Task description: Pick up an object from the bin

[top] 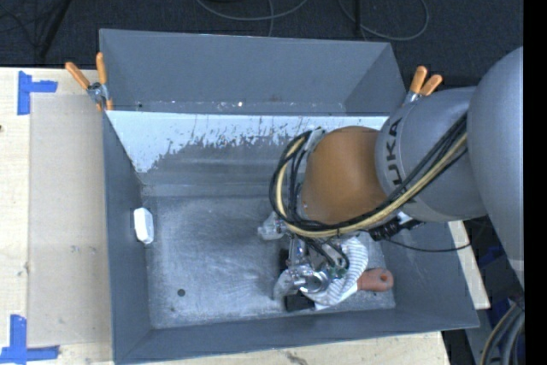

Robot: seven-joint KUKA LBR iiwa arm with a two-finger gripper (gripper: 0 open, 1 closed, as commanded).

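Gripper low at the right of the bin, over a white cloth — perhaps touching it — beside a pink lump; whether it grips cannot be told.

- The grey metal bin has a mostly bare floor, with its few things lying towards the near right corner.
- The arm comes in from the right, carrying an orange cover ringed by looped cables.
- The gripper is low in the bin, at the near right of the floor.
- A crumpled white cloth lies just beside the gripper, to its right.
- A reddish-pink lump touches the cloth's right edge.
- A small black piece lies just below the gripper.
- A small white block sits alone by the left wall, well apart from the rest.
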